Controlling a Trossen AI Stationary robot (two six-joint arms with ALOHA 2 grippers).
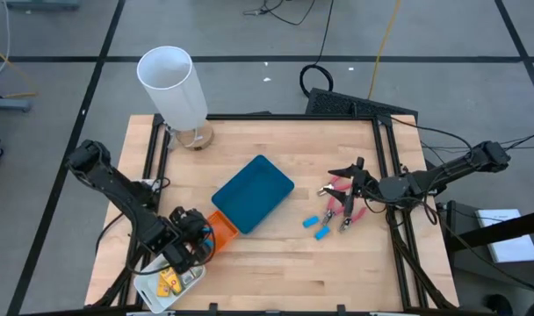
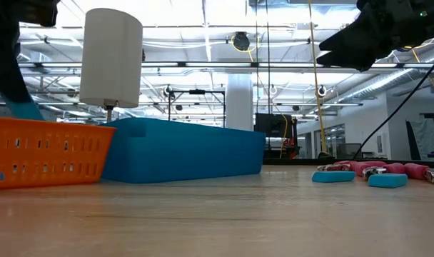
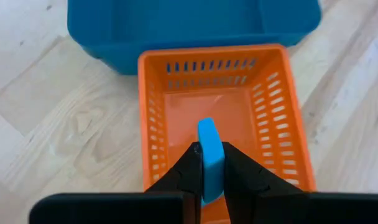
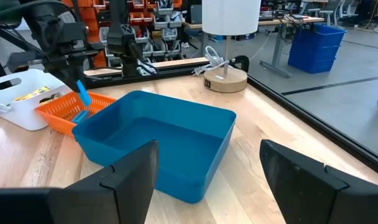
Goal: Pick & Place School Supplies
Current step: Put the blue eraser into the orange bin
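You see the left gripper [image 3: 207, 177] closed on a light-blue piece [image 3: 209, 149], above the orange tray [image 3: 282, 112] at the lower left of the high view. This tray touches the teal tray [image 1: 254, 193] in the centre. The right gripper [image 1: 353, 175] stands open at the right, over the pink-handled pliers [image 1: 348, 209]. Two more light-blue pieces [image 1: 316, 226] lie there, with bare wood toward the bottom edge.

Pale wood-grain table [image 1: 276, 254]; slotted plastic orange tray [image 3: 282, 112].
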